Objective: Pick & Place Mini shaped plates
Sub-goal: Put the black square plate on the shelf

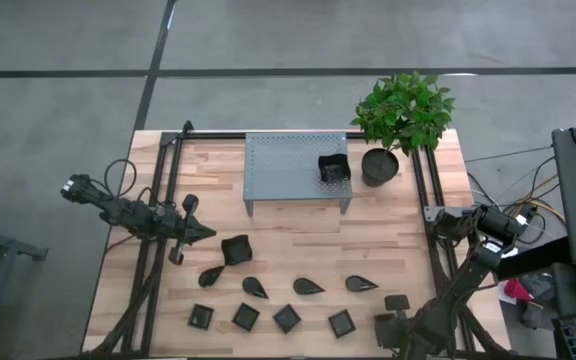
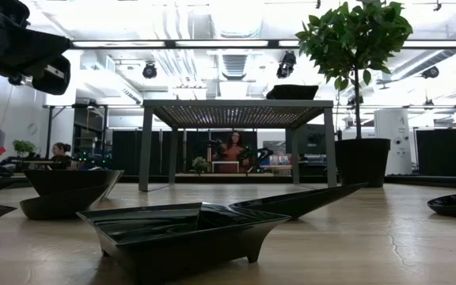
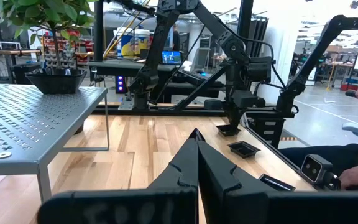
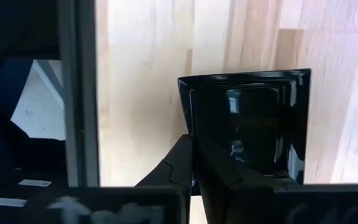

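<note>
Several small black plates lie on the wooden table: a wavy-edged square [image 1: 235, 249], a row of teardrops [image 1: 307, 287] and a row of little squares [image 1: 286, 318]. One more plate [image 1: 334, 168] sits on top of the grey perforated stand [image 1: 288, 170]. My left gripper [image 1: 203, 232] is shut, touches nothing, and hovers just left of the wavy square; the left wrist view shows its tips [image 3: 197, 146] closed. My right gripper [image 1: 392, 318] is shut [image 4: 193, 149] and points down over a little square plate [image 4: 247, 124] at the table's near right. My right gripper stands with its shut fingertips [image 4: 182, 155] over the rim [image 4: 188, 112] of the little square plate, coming from above. The plate lies flat on the table. Whether the tips touch it, I cannot tell.
A potted plant [image 1: 380, 165] stands beside the stand at the far right. Black frame rails [image 1: 163, 190] run along the table's left and right sides. Bare wood [image 1: 298, 235] lies between the stand and the rows of plates. People sit in the room beyond.
</note>
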